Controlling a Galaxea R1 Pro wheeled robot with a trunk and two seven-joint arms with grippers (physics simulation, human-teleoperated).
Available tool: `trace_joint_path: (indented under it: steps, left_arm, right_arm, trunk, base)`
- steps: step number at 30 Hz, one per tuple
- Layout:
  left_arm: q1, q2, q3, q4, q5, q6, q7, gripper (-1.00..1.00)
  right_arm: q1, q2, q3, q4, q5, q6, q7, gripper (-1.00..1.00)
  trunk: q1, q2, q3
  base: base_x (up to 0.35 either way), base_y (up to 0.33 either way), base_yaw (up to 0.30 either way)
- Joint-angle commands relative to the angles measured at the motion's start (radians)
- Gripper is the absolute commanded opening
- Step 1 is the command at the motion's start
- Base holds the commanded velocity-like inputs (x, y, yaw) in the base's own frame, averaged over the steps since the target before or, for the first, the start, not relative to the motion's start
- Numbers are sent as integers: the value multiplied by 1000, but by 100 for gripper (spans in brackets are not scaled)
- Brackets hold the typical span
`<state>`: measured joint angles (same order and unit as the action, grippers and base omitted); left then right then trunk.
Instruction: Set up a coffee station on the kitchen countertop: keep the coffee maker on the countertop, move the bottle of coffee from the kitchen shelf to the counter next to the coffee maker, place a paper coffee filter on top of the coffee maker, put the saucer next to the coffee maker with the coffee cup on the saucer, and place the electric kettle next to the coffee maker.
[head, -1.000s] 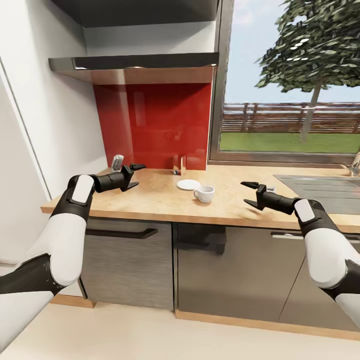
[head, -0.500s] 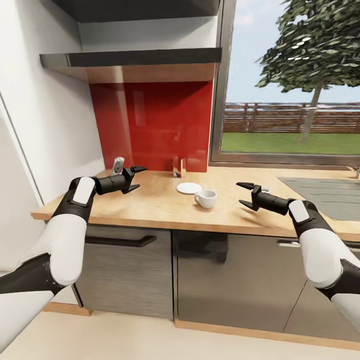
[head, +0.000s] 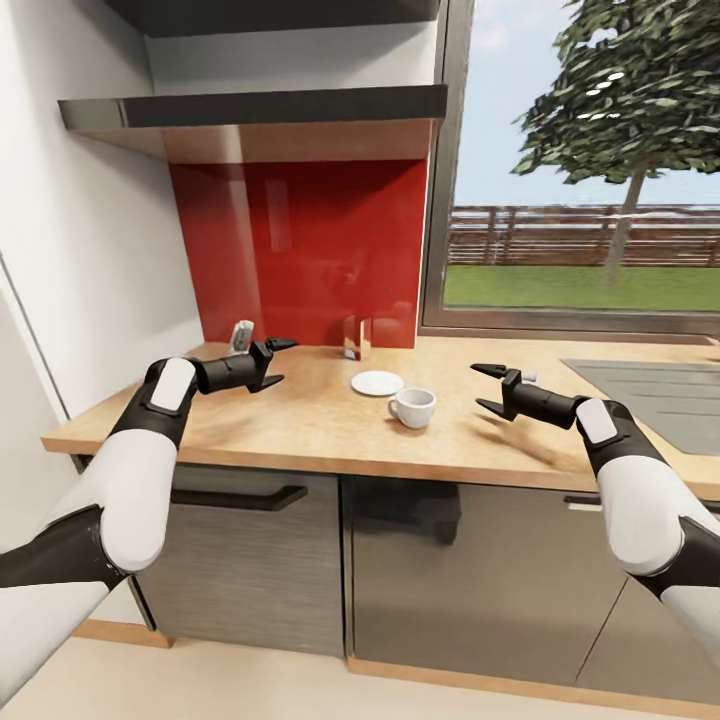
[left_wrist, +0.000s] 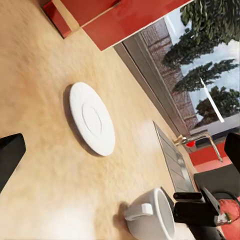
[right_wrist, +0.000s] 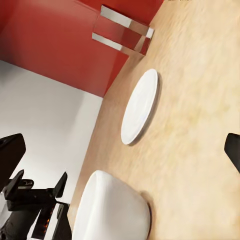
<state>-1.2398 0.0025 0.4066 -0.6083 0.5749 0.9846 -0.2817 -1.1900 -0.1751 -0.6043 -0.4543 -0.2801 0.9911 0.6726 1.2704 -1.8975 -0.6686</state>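
Now facing the cup and saucer, both end effectors spread wide and empty.

My left end effector hovers over the tabletop near the red backsplash, fingers apart, gripping nothing; my right end effector hangs open on the other side. Between them sits the white coffee cup, just beside the saucer but not on it, handle turned toward my left. I judge both pieces to be stiff, glazed and slippery, light, and liable to chip if knocked. For the cup, I would pinch the rim wall or the handle. The saucer lies flat, so its thin edge is the only purchase, and it may skid first.
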Motion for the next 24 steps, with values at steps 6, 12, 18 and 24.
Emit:
trace_joint_path:
  steps: [6,12,18,24]
  left_arm:
    - [-1,-5,6,79,-8,2,-8,100]
    - [-1,-6,8,97,-8,2,-8,100]
    - [-1,-7,10,102,-8,2,-8,100]
    - [-1,-7,11,102,-8,2,-8,100]
  right_arm:
    - [-2,6,-6,0,7,4,5,100]
    - [-2,9,-6,1,7,4,5,100]
    - [-2,16,-7,1,7,4,5,100]
    - [-2,30,-7,2,7,4,5,100]
  trunk:
    - [0,-1,-1]
    - [0,-1,-1]
    - [0,-1,-1]
    - [0,-1,-1]
  base:
    - [14,-4,0]
    - [2,-1,0]
    - [42,0,0]
    - [66,0,0]
